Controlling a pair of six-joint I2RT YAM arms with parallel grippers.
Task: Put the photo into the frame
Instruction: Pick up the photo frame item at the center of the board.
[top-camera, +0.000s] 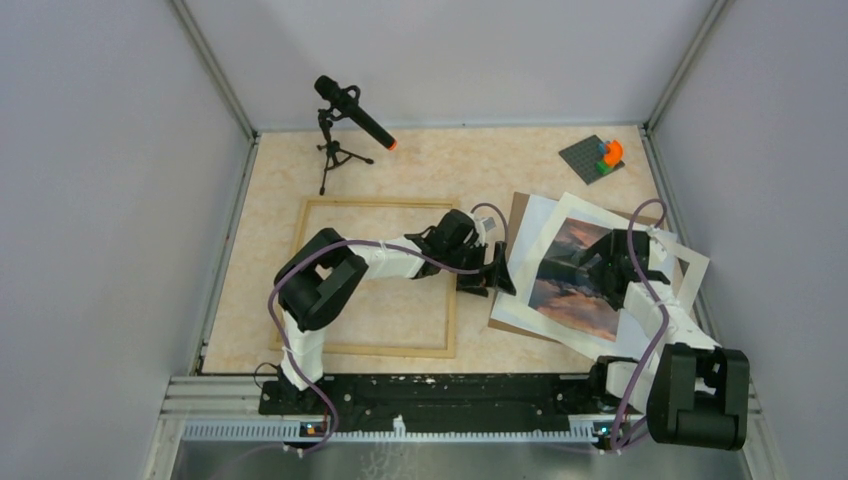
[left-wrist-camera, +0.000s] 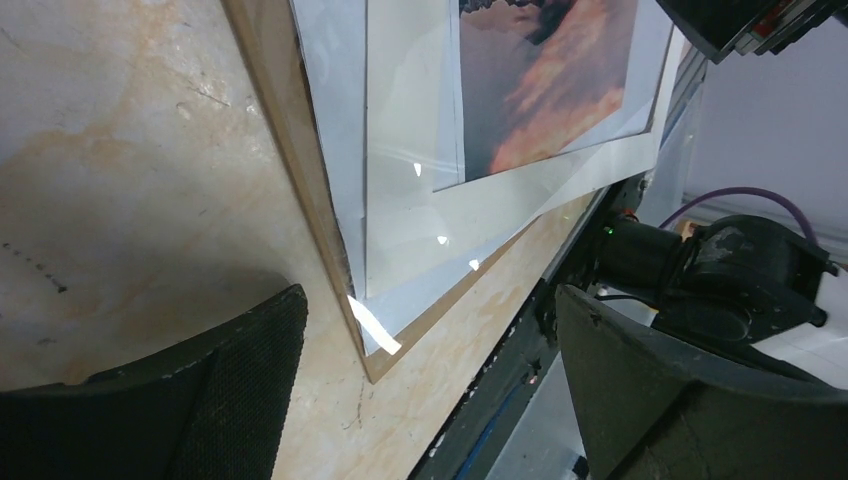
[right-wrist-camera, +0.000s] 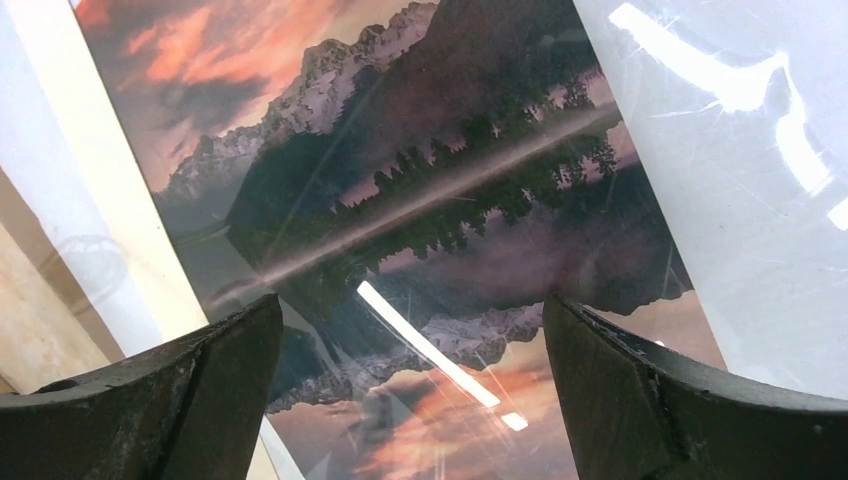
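So the photo (top-camera: 575, 305) lay on the right half of the table, on top of a loose stack: a brown board (top-camera: 514, 215) at the bottom, with white sheets and a mat (top-camera: 690, 268) fanned out over it. It sat outside the frame (top-camera: 365, 350), which lay flat on the left half with its right strip just beside the stack's left edge.

The right gripper (top-camera: 600, 265) hung right over the photo's far half, jaws spread wide and nothing between them. The left gripper (top-camera: 493, 283) was low at the stack's left edge, also spread wide and holding nothing. The left arm lay across the frame's far-right corner.

From the top we could make out the layers. The left wrist view showed them too: the board edge sticking out underneath, white sheets on it, and the stack's near-left corner between the fingers (left-wrist-camera: 230, 370). The right wrist view showed the print close up, with dark mountains mirrored in water, orange clouds and streaks of glare. We couldn't tell whether those fingers (right-wrist-camera: 160, 400) touched the paper.

Elsewhere, a mic (top-camera: 352, 108) on a tripod stood at the far-left corner and toy blocks (top-camera: 602, 155) sat at the far-right corner, both well apart from the arms. From above, the right arm itself covered the photo's right side.
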